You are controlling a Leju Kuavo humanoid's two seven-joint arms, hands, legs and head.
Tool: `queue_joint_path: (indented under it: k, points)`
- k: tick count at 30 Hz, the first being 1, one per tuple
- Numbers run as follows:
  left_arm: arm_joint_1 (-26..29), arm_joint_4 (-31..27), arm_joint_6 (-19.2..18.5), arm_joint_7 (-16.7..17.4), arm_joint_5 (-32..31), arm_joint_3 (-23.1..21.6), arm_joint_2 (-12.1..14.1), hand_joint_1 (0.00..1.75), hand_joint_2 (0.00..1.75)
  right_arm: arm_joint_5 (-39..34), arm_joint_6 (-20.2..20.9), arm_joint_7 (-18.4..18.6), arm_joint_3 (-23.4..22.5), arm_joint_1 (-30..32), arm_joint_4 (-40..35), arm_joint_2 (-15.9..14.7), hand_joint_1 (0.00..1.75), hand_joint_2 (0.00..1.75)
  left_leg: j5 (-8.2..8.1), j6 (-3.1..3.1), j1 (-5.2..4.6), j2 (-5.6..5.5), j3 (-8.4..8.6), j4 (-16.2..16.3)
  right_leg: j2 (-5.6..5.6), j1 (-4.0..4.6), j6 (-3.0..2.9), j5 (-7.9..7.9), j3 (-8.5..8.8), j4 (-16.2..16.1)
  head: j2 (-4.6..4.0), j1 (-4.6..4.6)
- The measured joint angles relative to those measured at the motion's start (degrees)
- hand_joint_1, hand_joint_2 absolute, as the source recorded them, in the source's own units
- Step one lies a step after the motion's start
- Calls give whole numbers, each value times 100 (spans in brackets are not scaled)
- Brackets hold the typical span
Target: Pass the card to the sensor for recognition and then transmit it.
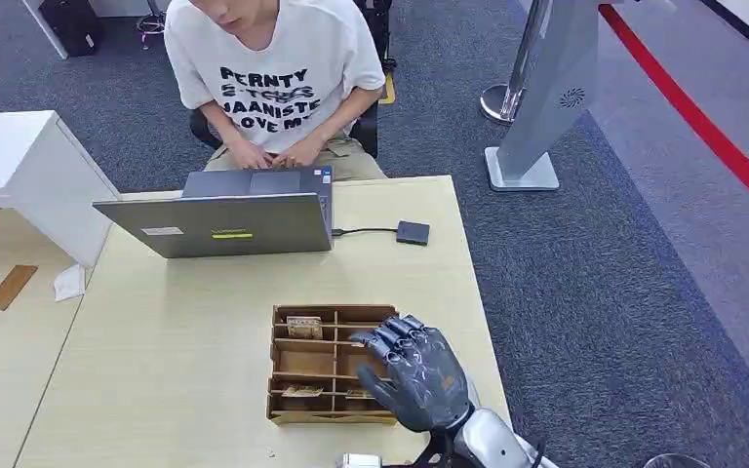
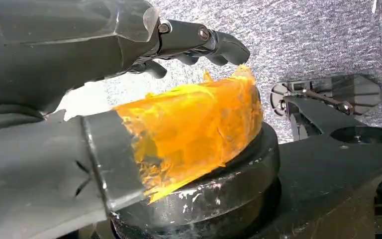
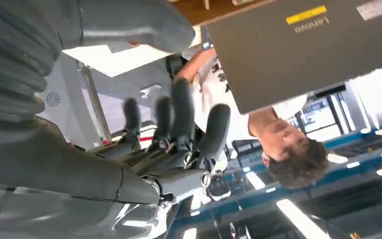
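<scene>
A brown wooden card tray (image 1: 287, 370) with several slots sits on the pale table (image 1: 176, 351). A card (image 1: 304, 327) lies in its far slot, and others (image 1: 301, 391) in nearer slots. My right hand (image 1: 413, 373) hovers over the tray's right side with its fingers (image 3: 179, 117) spread and nothing in them. The sensor, a small black square box (image 1: 413, 232), lies on the table's far right, cabled to the laptop (image 1: 224, 222). My left hand (image 2: 129, 89) hangs over the carpet, holding nothing, its thumb wrapped in orange tape (image 2: 194, 129).
A person (image 1: 273, 78) sits behind the open grey laptop with both hands at its keyboard. A white cabinet (image 1: 29, 175) stands at the far left. A grey stand (image 1: 536, 117) is on the carpet and a red barrier belt stretches above the carpet to the right.
</scene>
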Motion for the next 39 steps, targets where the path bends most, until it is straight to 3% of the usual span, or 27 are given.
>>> queue_joint_path:
  k: [4,14,34,37,39]
  points:
    - [-1,0,2,0,7,-2,0,0,0,55,44,37,42,-60,120,0,56,175,0,0,0,0,0,0,0,0,0,0,0,0,0,0]
    - [-3,0,2,0,7,-35,-2,0,0,87,103,92,136,-179,420,52,66,175,0,0,0,0,0,0,0,0,0,0,0,0,0,0]
    - [-5,0,2,2,7,-50,-2,0,0,87,105,96,175,-207,693,103,70,175,0,0,0,0,0,0,0,0,0,0,0,0,0,0]
    - [-5,0,4,2,7,-52,-2,0,0,90,105,107,175,-217,754,138,96,175,0,0,0,0,0,0,0,0,0,0,0,0,0,0]
    - [-5,0,4,2,7,-61,-4,0,0,105,103,110,173,-225,802,166,93,175,0,0,0,0,0,0,0,0,0,0,0,0,0,0]
